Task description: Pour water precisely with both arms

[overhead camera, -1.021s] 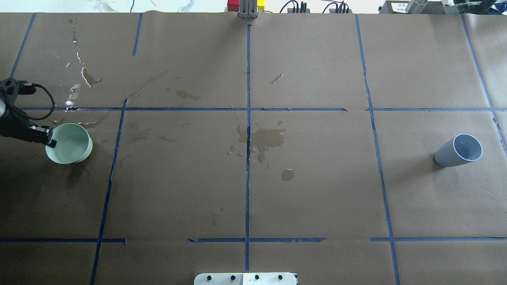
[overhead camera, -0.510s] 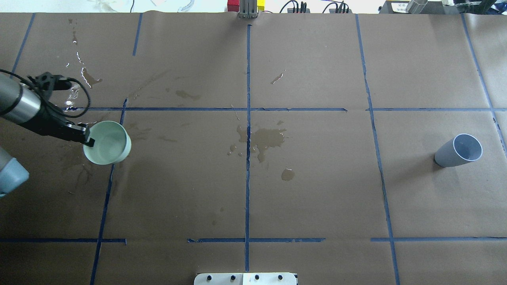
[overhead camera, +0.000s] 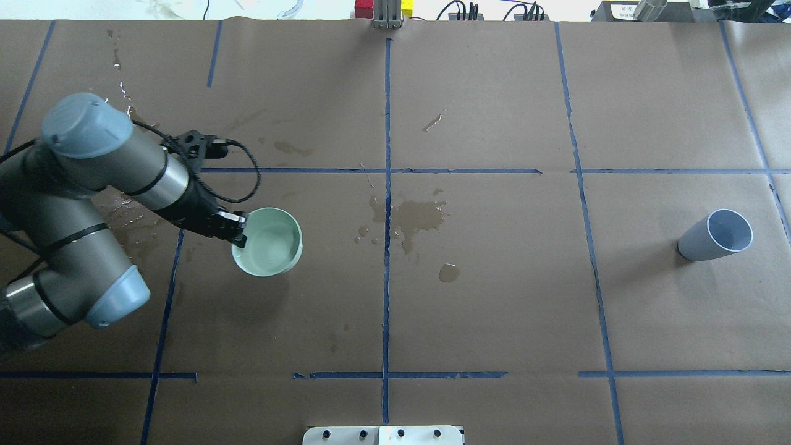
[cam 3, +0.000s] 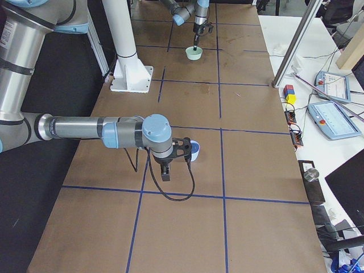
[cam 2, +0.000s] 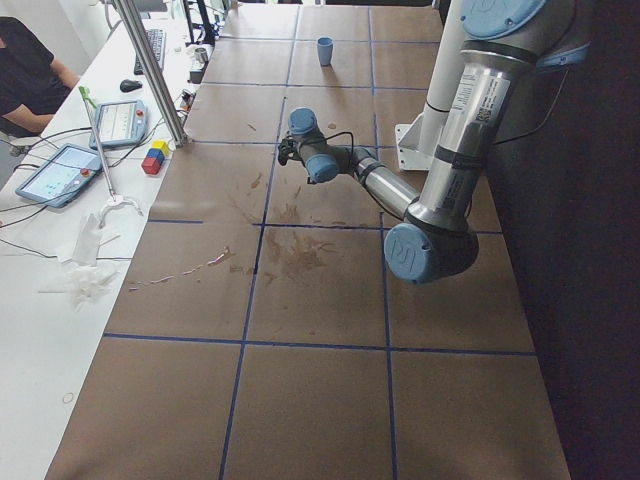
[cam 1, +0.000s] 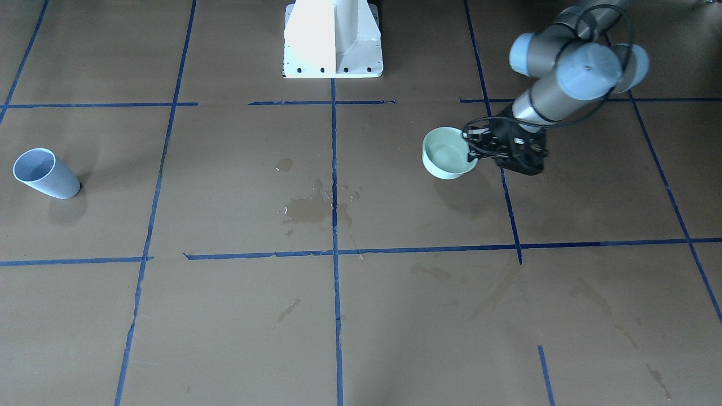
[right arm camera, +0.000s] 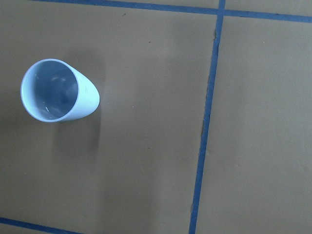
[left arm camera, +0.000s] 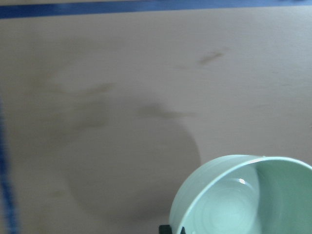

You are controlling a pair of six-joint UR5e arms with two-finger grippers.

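My left gripper (overhead camera: 239, 234) is shut on the near rim of a pale green bowl (overhead camera: 269, 242) and holds it above the brown table. The bowl also shows in the front view (cam 1: 447, 154) beside the left gripper (cam 1: 472, 153). The left wrist view shows the bowl (left arm camera: 243, 200) with a faint shimmer of water (left arm camera: 229, 214) in it. A blue-grey cup (overhead camera: 717, 237) stands upright and empty at the right; the right wrist view sees it from above (right arm camera: 58, 91). My right gripper (cam 3: 165, 172) hangs beside that cup (cam 3: 195, 149); I cannot tell whether it is open or shut.
Wet spill patches (overhead camera: 420, 216) lie at the table's centre and more stains at the far left (overhead camera: 139, 120). The white pedestal (cam 1: 333, 39) stands at the robot's edge. A metal post (overhead camera: 387, 15), tablets (cam 2: 60, 172) and a seated person (cam 2: 30, 70) are past the far edge.
My left arm has carried the green bowl from the table's left edge rightward toward the centre. The blue-grey cup has not moved.
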